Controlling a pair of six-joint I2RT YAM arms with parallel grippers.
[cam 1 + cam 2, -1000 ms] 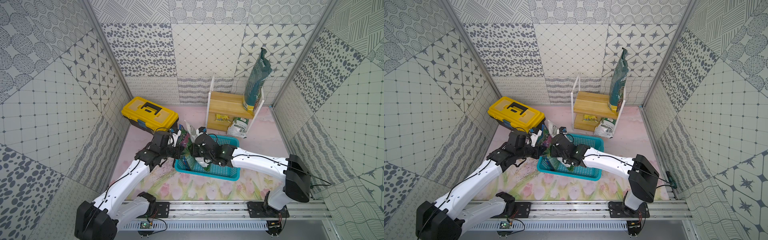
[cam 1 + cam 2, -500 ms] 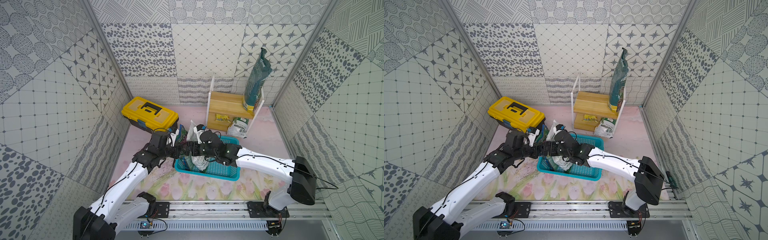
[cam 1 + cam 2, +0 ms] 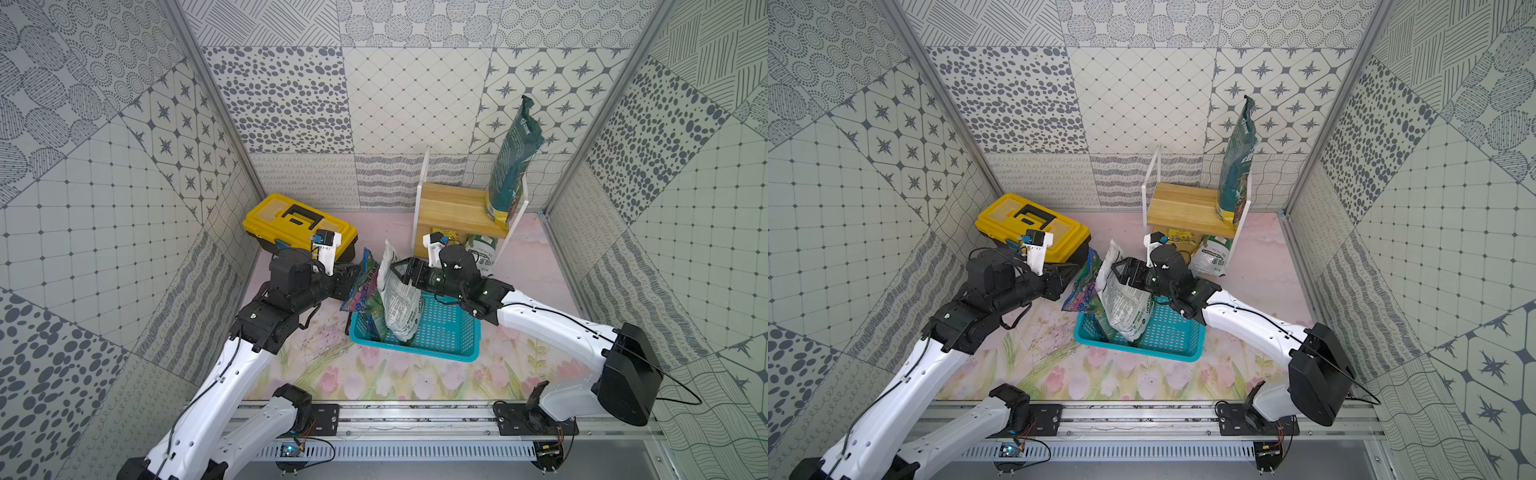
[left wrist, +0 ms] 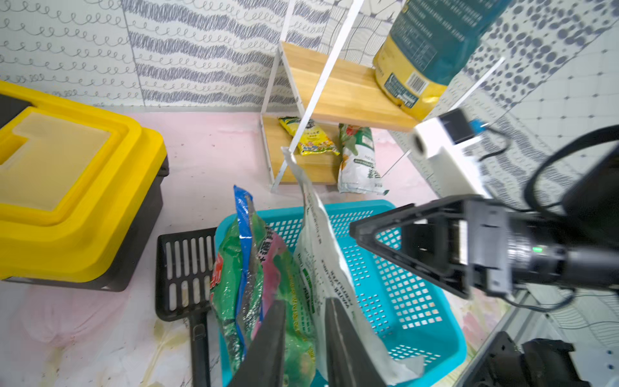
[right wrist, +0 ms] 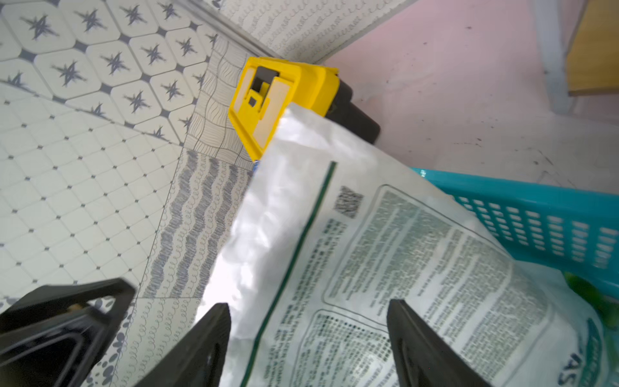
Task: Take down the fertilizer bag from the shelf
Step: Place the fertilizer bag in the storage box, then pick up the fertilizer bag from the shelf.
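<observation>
Leaning at the basket's left edge: white bag by wide-spread right gripper, green bag by slightly parted left gripper.

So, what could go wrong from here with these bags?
1. The white bag stands on end in the teal basket, and the right gripper is open near its top, so it may tip out.
2. The dark green bag stands tall at the end of the shelf; a rough grasp could topple it off.
</observation>
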